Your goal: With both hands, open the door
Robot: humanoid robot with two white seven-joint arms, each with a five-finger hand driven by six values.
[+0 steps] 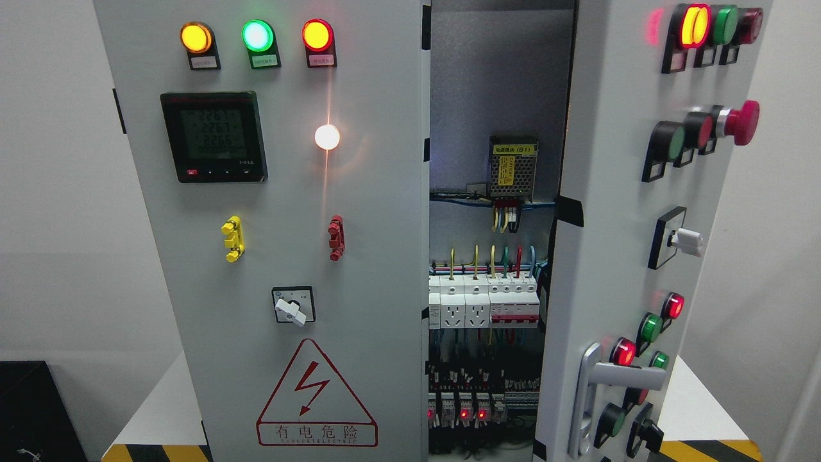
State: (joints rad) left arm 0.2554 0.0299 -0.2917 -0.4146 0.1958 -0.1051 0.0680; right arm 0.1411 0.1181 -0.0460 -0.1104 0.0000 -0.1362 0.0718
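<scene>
A grey electrical cabinet fills the head view. Its right door (616, 192) stands swung outward, hinged at the right, and carries a silver lever handle (609, 378) low on its near edge plus several lamps and buttons. The left door (288, 224) is flush and closed, with three lit lamps, a meter (213, 136), a rotary switch (293, 305) and a red warning triangle (316, 396). Between the doors the interior (490, 289) shows breakers, sockets and wiring. Neither of my hands nor arms appears in the frame.
The cabinet stands on a white platform (160, 404) edged with yellow-black hazard tape (154, 452). A black box (32, 410) sits at the lower left. A red mushroom button (743, 122) and a white knob (686, 242) stick out from the open door.
</scene>
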